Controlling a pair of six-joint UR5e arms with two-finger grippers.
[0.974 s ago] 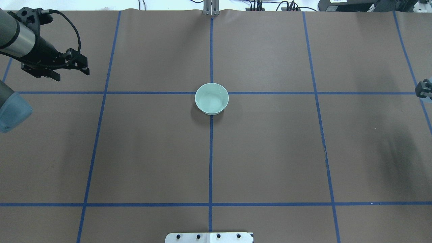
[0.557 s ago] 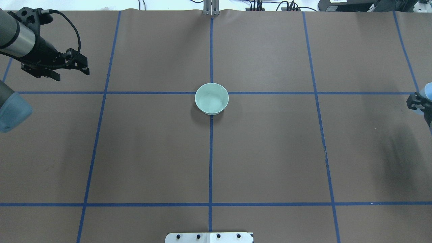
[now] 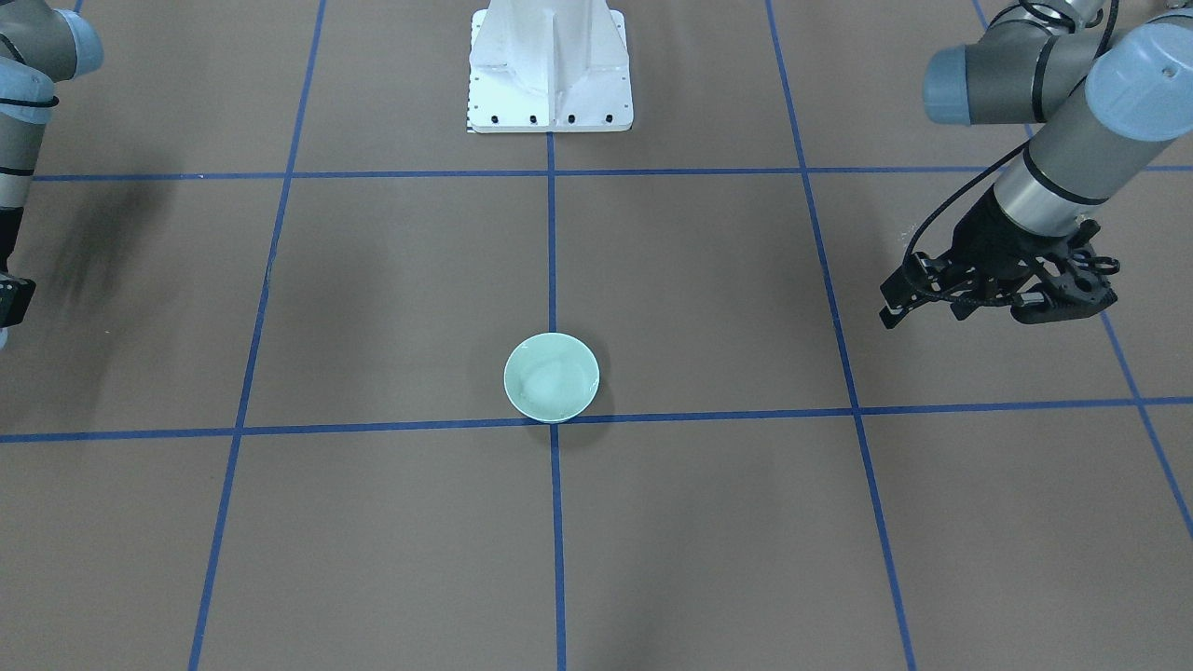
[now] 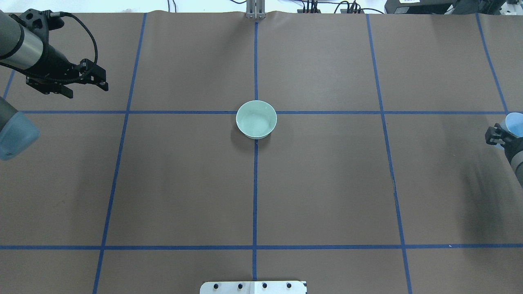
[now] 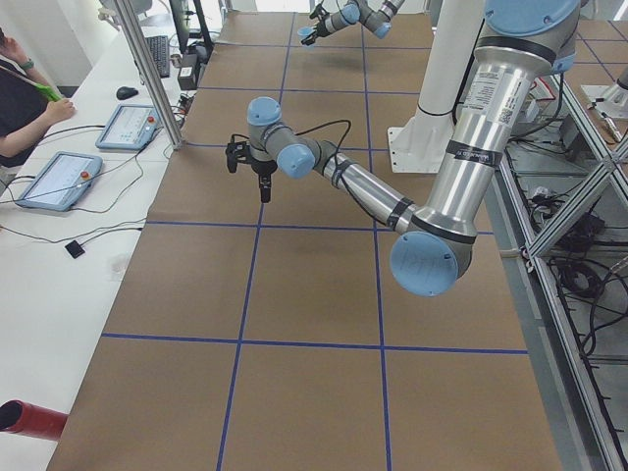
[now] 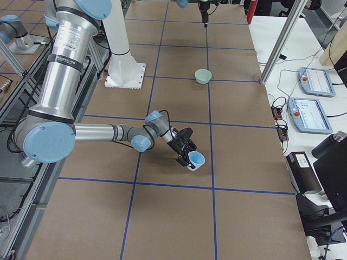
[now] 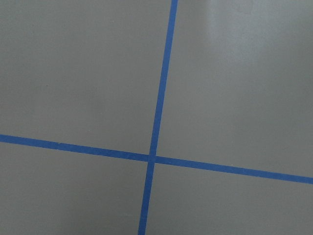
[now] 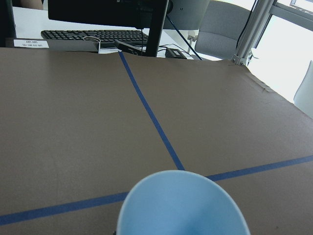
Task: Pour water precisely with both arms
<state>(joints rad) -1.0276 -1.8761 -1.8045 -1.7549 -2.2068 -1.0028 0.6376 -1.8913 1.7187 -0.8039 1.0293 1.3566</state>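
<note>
A pale green bowl point(image 4: 256, 119) stands at the table's middle, where two blue tape lines cross; it also shows in the front view point(image 3: 551, 376). Its inside has a faint sheen, and I see no stream of water. My right gripper point(image 4: 503, 134) is at the far right edge, shut on a light-blue cup point(image 4: 515, 123) held low and tilted point(image 6: 195, 159). The cup's rim fills the bottom of the right wrist view point(image 8: 183, 203), and its contents are not discernible. My left gripper point(image 4: 102, 83) hangs at the far left, empty, pointing down, its fingers wide apart.
The white pedestal base point(image 3: 550, 65) stands at the robot's side of the table. A side bench with tablets point(image 5: 59, 179) and cables lies beyond the far edge. The brown mat carries a blue tape grid point(image 7: 151, 157).
My right gripper has come further into view from the right edge, carrying the blue cup nearer the robot's side. The left arm and the bowl have not moved.
</note>
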